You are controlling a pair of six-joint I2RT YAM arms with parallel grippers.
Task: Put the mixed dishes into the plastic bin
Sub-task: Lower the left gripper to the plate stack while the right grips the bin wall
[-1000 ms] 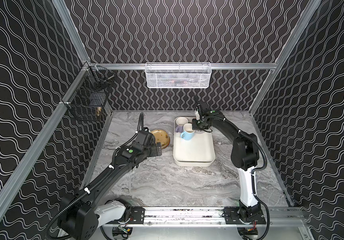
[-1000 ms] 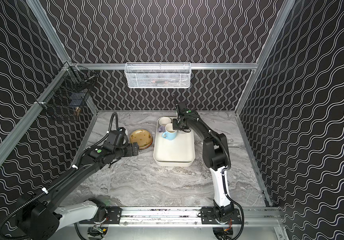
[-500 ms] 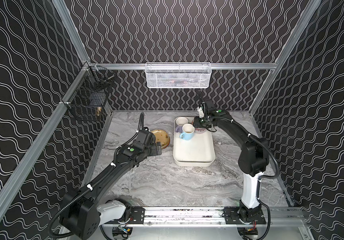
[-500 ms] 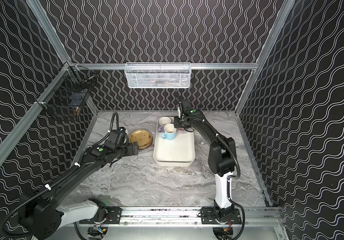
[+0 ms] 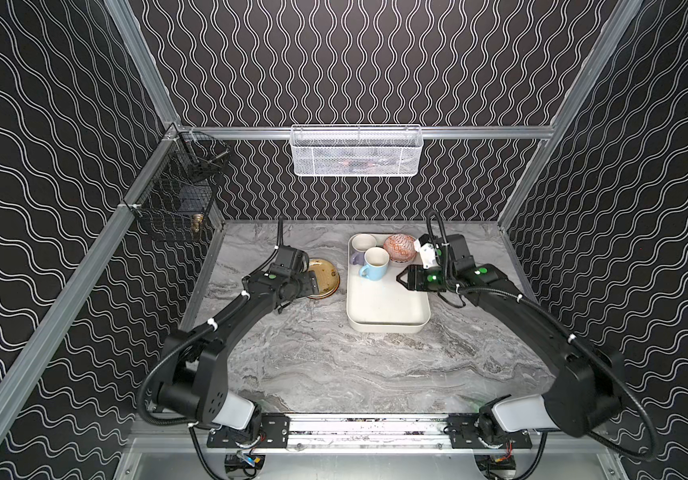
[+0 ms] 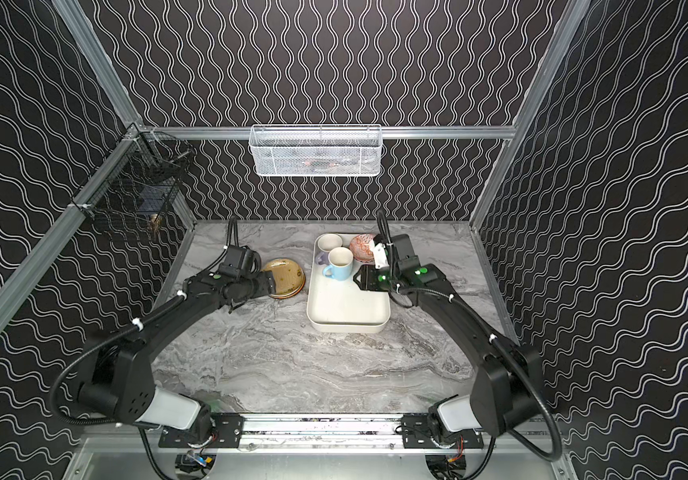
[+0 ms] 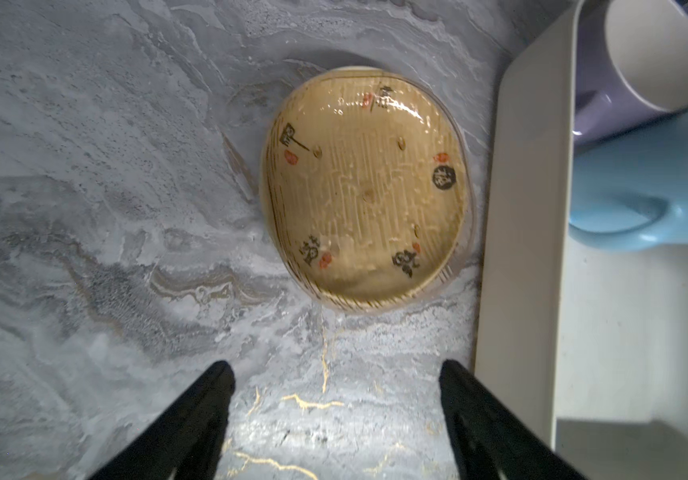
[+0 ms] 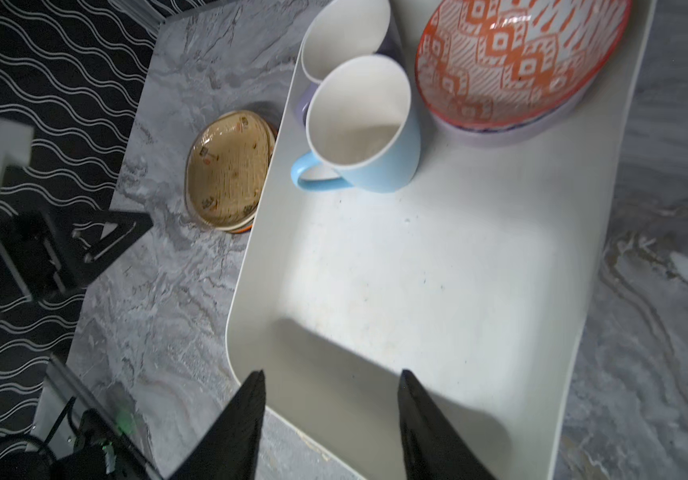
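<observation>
The left gripper holds its jaws apart and empty above the counter, the mustard plate just ahead of it, and the right gripper, also apart and empty, hangs over the bin, where the blue mug, lilac mug and bowl stand farther ahead.

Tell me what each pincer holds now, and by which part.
Nothing held. Left pincer stands open short of the plates; right pincer open, empty, above the bin.
</observation>
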